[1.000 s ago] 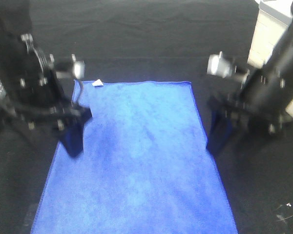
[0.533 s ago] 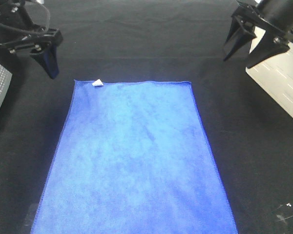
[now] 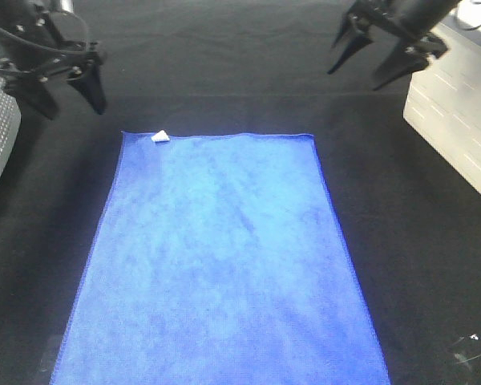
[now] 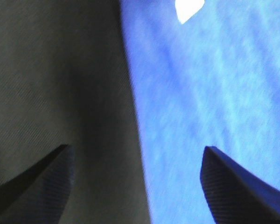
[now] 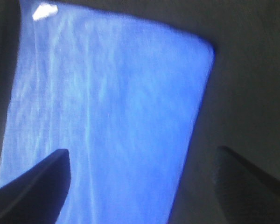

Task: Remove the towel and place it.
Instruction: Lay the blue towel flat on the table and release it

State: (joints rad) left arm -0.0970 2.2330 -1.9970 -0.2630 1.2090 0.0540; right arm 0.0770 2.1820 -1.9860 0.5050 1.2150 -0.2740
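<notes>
Pincers hang clear of the towel [image 3: 224,257], both up beyond its far edge. The left pincer [image 3: 68,103] is near the far-left corner, and the right pincer [image 3: 358,74] is off past the far-right one, close to a white box [image 3: 457,120]. Each has its jaws spread wide with nothing between them. Neither has hold of the towel, so this reads as a hands-off moment. I'd guess either the grab has not begun or the laying-out is finished, and I cannot tell which from how things lie.

If it is to be lifted, the next move calls for both arms to come down on the two far corners together. They would need to pinch only the blue fabric, not the black cloth covering the counter [image 3: 224,72], and raise it evenly so it doesn't drag or bunch.

The towel itself lies spread flat in the middle of the counter, a long bright-blue rectangle, smooth, with straight edges and no folds that I can see. A small white tag [image 3: 159,136] sticks out at the far-left corner. Its near end runs out of the high view.
</notes>
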